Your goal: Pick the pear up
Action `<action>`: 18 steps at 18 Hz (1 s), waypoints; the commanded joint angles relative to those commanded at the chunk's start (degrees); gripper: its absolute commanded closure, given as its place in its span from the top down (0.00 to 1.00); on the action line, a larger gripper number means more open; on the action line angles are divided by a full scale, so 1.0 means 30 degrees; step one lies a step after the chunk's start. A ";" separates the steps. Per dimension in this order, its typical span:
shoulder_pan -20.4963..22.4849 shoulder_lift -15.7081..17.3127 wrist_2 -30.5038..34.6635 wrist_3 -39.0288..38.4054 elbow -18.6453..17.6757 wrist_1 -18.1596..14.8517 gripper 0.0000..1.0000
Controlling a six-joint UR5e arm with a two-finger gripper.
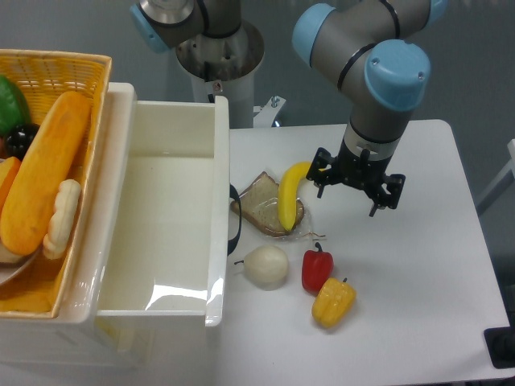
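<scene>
The pear (266,265) is a pale cream, roundish fruit with a thin dark stem pointing left. It lies on the white table (418,265) just right of the white bin's front corner. My gripper (356,191) hangs above the table to the pear's upper right, well apart from it. Its dark fingers (385,195) point down and are spread, with nothing between them. A yellow banana (290,195) lies just left of the gripper.
A red pepper (317,268) and a yellow bell pepper (333,301) lie right of the pear. A bread slice (259,206) sits under the banana. The white bin (165,217) stands left, with a wicker basket (48,161) of food to its left.
</scene>
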 joint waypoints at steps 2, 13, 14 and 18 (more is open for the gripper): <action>-0.0058 -0.0028 0.0000 0.0000 -0.0059 0.0001 1.00; -0.0029 -0.0117 -0.0791 -0.0176 -0.1315 0.0908 1.00; -0.0087 -0.0117 -0.0762 -0.0234 -0.1434 0.0937 1.00; -0.0349 -0.0438 -0.0733 -0.0148 -0.1494 0.1025 1.00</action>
